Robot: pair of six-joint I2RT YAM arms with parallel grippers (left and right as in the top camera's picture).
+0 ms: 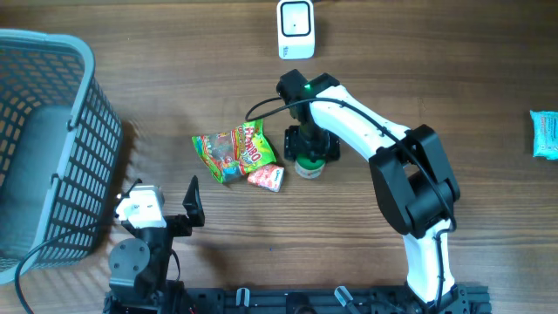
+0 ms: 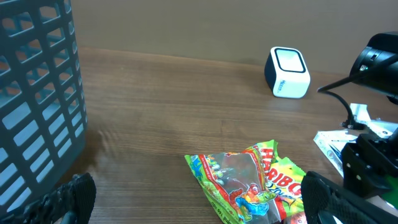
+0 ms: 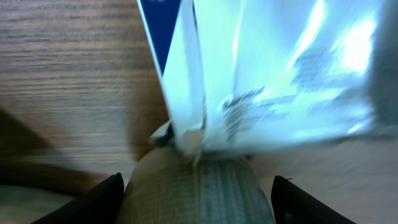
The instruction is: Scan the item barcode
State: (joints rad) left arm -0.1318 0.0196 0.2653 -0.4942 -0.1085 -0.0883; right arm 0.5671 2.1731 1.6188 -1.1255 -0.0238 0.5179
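The item point(image 1: 307, 166) is a small round thing with a green rim, standing right of the Haribo candy bag point(image 1: 234, 153). My right gripper point(image 1: 311, 146) hangs straight over it. In the right wrist view its olive-green body point(image 3: 196, 190) fills the space between the fingers point(image 3: 93, 199). It lies against the left one, with a gap to the right one. The gripper point(image 3: 196, 202) is open around it. A white printed wrapper point(image 3: 280, 74) lies just beyond. The white scanner point(image 1: 296, 29) stands at the far edge. My left gripper point(image 1: 170, 202) rests open and empty near the front.
A grey basket point(image 1: 83, 157) fills the left side. A small red-and-white packet point(image 1: 266, 177) lies against the candy bag point(image 2: 249, 180). A blue packet point(image 1: 545, 133) sits at the right edge. From the left wrist view the scanner point(image 2: 288, 73) shows beyond the bag.
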